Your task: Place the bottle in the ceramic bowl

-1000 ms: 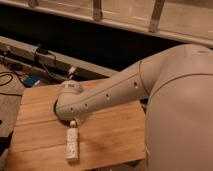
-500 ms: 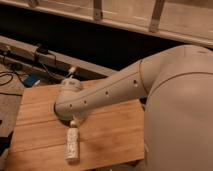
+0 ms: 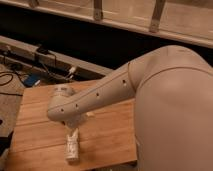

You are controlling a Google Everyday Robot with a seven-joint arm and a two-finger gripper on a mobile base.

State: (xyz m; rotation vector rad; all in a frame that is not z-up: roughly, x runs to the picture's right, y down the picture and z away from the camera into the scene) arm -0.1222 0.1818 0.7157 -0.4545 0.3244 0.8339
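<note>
Change since half a second ago: my wrist has sunk a little lower and to the left; my gripper (image 3: 73, 131) now sits closer over the far end of the bottle (image 3: 72, 149), which has not moved.
Gripper: points down at the table, just at the bottle's far end; it is released.
Bottle: small, slim, whitish; lies lengthwise near the table's front edge.
Table (image 3: 111, 141): pale wooden planks, grain running left to right, rectangular.
My arm (image 3: 102, 94): smooth cream tube with a row of small dark holes; crosses the table's far half and hides what lies beneath it.
My body shell (image 3: 175, 110): rounded cream casing; covers the table's right edge.
Surroundings: dark cables (image 3: 11, 77) on the floor at left; metal posts (image 3: 97, 9) along the top.
</note>
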